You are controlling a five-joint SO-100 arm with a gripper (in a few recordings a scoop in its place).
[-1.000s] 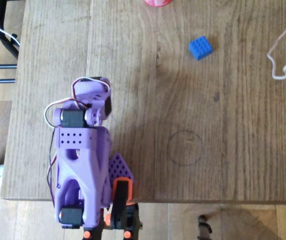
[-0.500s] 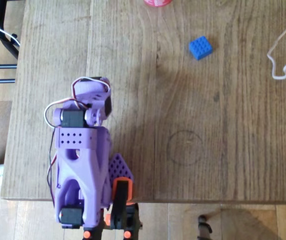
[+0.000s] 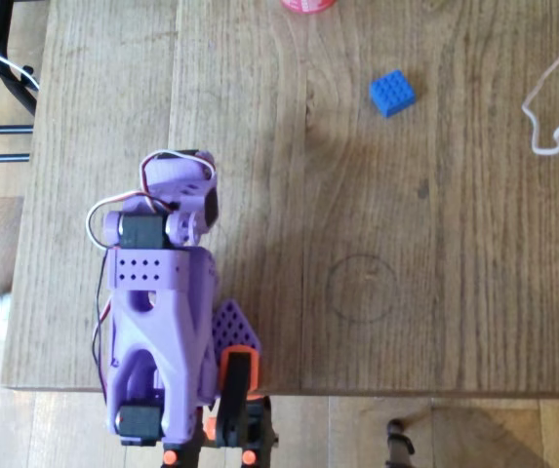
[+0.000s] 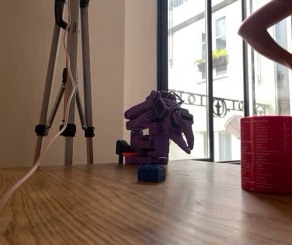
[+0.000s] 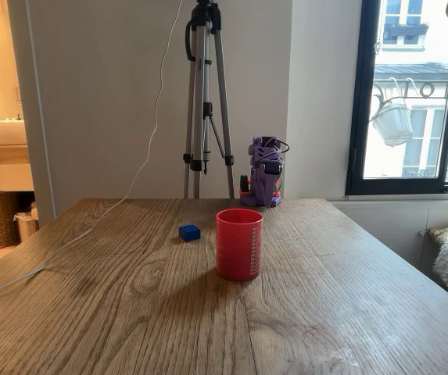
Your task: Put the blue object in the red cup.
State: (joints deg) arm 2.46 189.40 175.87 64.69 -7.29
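The wooden table (image 3: 435, 292) carries everything, seen bare across most of its top in the overhead view. Behind its far edge in a fixed view stands a tripod (image 5: 206, 101), with a white cable (image 5: 91, 234) trailing down from it across the wood. The purple arm (image 3: 162, 312) sits folded up at the table's edge, well apart from both task things. Its gripper (image 4: 187, 143) points down in a fixed view, clear of the table and holding nothing; whether the fingers are spread or pressed together I cannot tell. The cup (image 5: 238, 243) stands upright on the table, its rim showing at the top edge of the overhead view (image 3: 308, 5). The brick (image 3: 392, 94) lies flat on the wood, studs up, near the cup but not touching it, between cup and arm in a fixed view (image 5: 189, 231). A person's arm (image 4: 273, 35) shows at the upper right.
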